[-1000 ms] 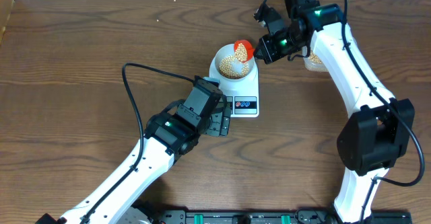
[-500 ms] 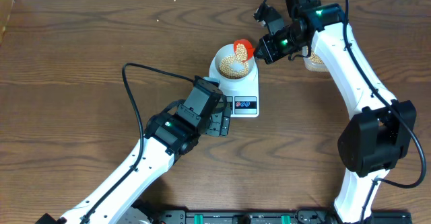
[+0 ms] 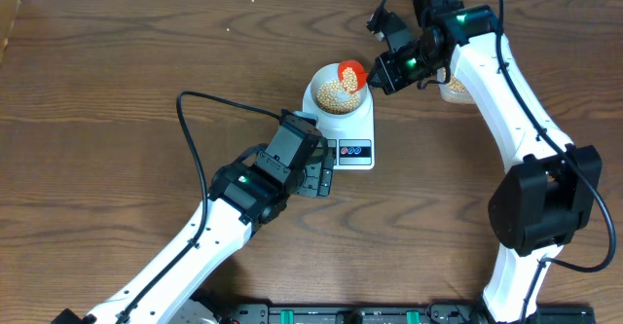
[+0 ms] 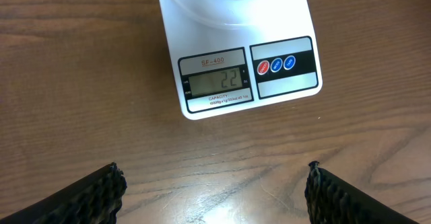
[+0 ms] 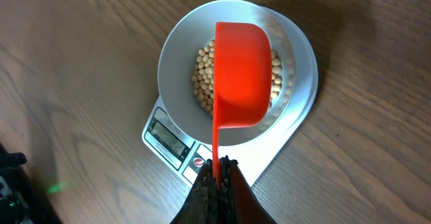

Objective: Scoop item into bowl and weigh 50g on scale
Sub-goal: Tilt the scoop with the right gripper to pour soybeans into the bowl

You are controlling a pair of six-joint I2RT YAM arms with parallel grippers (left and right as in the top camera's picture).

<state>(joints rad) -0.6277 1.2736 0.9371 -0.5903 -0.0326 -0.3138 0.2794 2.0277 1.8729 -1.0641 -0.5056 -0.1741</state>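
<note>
The right pincer (image 5: 217, 173) is gripping, jaws closed, the thin handle of a red scoop (image 5: 241, 76), whose long axis is running straight ahead from the fingertips. Just beyond them the scoop's cup is hanging over the bowl (image 5: 176, 56) with its back turned up to the wrist camera, so whether any beans are remaining inside cannot be told. Below and ahead of the pincer, the beans (image 5: 202, 83) are lying in a heap in the bowl, which is sitting on the round plate of the scale (image 5: 286, 126); the scale's display end is pointing back toward the pincer, a little to its left. Across the tabletop (image 3: 117, 90), the left pincer (image 4: 213, 177) is hovering with jaws spread wide and holding nothing, the display (image 4: 217, 81) lying straight ahead of it and seeming to read 22, under half of the target. More scooping looks needed, and the right arm, already carrying the scoop, is plainly the nearer one for it. A container (image 3: 454, 87) is showing only as a sliver behind the right pincer, mostly hidden under its arm, so how full it is cannot be made out; the bowl's top is cut off in the left wrist view.
</note>
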